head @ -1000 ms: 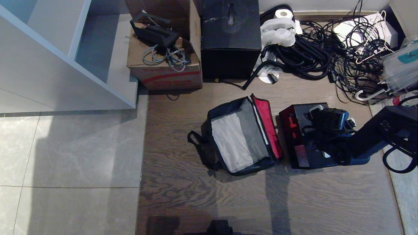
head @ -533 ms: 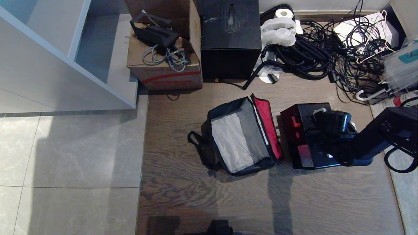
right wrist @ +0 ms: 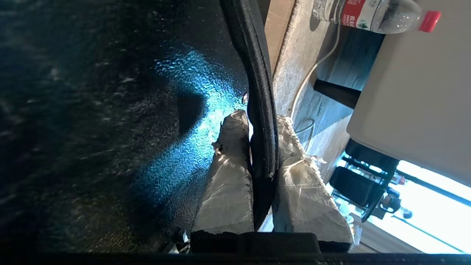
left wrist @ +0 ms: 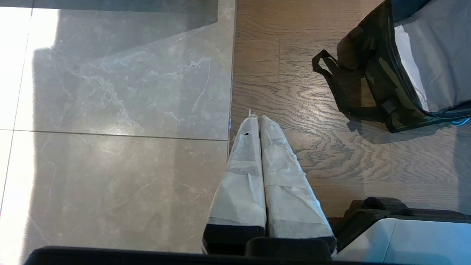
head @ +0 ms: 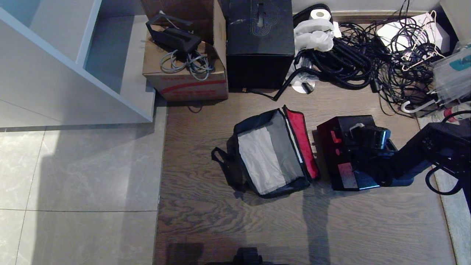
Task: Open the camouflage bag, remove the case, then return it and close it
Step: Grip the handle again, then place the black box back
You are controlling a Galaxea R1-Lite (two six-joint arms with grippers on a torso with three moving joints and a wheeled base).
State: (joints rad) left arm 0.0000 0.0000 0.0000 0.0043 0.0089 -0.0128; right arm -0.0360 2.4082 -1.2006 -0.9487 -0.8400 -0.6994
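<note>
- Far left, a pale grey shelf unit stands on the tiled floor, well clear of the work.
- The left gripper hangs parked over the seam between tile and wood, its taped fingers pressed together and holding nothing; it is likely kept there so as not to crowd the bag.
- Far centre-left, a red-striped cardboard box holds grey cables, with a plain black cube box just to its right; both sit beyond the bag and block nothing.
- The camouflage bag lies in the middle of the wooden floor, lid thrown back to the right with its red lining up and the pale interior empty, so the mouth appears ready to take the case back.
- Just right of the bag stands the case, out on the floor, its handle side turned toward the right arm.
- The right gripper sits over the case's right part, its taped fingers pinching the black handle, a hold that seems meant for lifting.
- The raised red lid flap stands between case and bag mouth and may catch the case on its way over.
- Far right, a tangle of black cables and a water bottle lie beyond the arm.
</note>
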